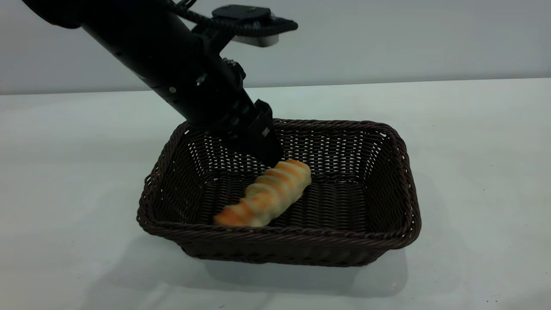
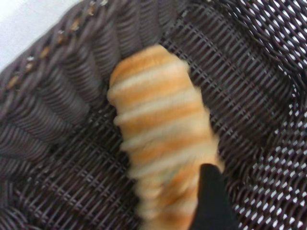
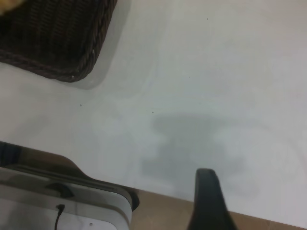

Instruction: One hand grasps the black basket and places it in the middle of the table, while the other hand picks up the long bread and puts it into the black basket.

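Nearest the table's front edge, bare white top with a soft shadow cast ahead of the black basket. Standing about midway between the left and right edges, closer to the front edge than the back, with its braided rim facing forward. Lying on the woven floor inside, the long bread, slanting from the front wall toward the back wall, its near tip close against the front wall.

Reaching down from the upper left over the back-left rim, the left gripper, its thick black arm and cable hiding part of the back wall. Tip touching the far end of the bread; from the left wrist, one black finger lying against the bread's side with basket weave all around. Cannot tell whether clamped or loosened, the other finger not shown.

Off the basket, over bare table near a table edge, the right gripper, a basket corner well apart from it. Only one black finger in view; spread cannot be told.
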{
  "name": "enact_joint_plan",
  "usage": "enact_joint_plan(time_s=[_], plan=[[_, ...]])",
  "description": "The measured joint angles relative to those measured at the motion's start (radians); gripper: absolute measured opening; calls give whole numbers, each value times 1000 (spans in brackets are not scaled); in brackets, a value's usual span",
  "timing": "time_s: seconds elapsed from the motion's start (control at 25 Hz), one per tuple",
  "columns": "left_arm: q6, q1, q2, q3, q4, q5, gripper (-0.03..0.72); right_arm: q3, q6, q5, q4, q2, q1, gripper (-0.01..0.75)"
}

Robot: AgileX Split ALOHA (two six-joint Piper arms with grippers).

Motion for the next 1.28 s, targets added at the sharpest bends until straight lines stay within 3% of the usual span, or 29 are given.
enact_joint_plan(time_s=[0.16,0.32,0.56,0.72,0.88,1.04,1.28], plan=[[-64,27,-84,0,4,-13,582,0,0,0,0,0,0,500],[-162,102,-225,0,81,19,584,0,0,0,0,0,0,500],[-397,264,-432,0,340,204,584,0,3,0,9,0,0,498],[-568,334,-557,0,537,365,585,0,4,0,31,-4,0,498],[-666,351,-669,0,677,526,585,17,4,0,36,-38,0,498],[-712,351,-759,2,704,659,585,76,4,0,29,-109,0,498],[-725,351,-884,101,707,715,585,172,-4,0,15,-258,0,498]])
